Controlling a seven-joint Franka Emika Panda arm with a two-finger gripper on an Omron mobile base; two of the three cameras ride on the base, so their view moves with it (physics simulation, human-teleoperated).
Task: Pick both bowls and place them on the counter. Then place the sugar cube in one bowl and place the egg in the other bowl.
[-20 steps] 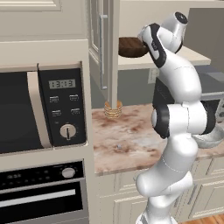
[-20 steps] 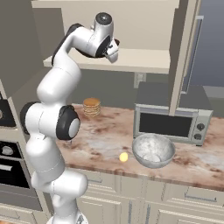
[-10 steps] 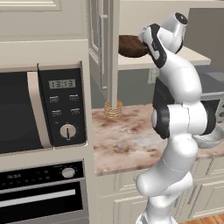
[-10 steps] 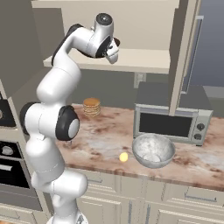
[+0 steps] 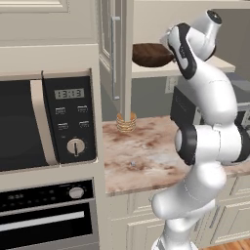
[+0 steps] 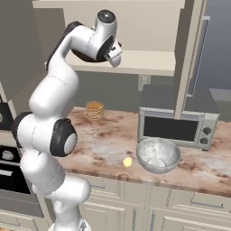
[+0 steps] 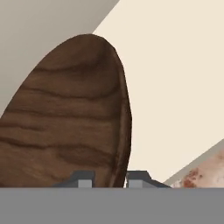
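Wooden bowl (image 5: 151, 54) sits on the cream shelf (image 5: 195, 68) above the counter (image 5: 146, 156), the arm reaching up to it. Hand view: gripper (image 7: 110, 178) has its 2 fingertips astride the bowl's rim, 1 inside, 1 outside, clenched on that rim. A rim pinch makes sense, since the bowl is far too wide to span.

Grey stone-like bowl (image 6: 158, 154) already stands on the counter in front of the toaster oven (image 6: 176, 124). Egg (image 6: 127, 161) lies just beside it, to its left, apart from it. Sugar cube (image 5: 131, 163) is a speck on the open counter, well apart from the stacked tan rings (image 5: 126, 122). So 1 bowl is down and 1 is left; neither item is bowled yet.

Versus 1 second ago: arm pose has changed in both base views; the bowl has shifted slightly. No lift visible yet.
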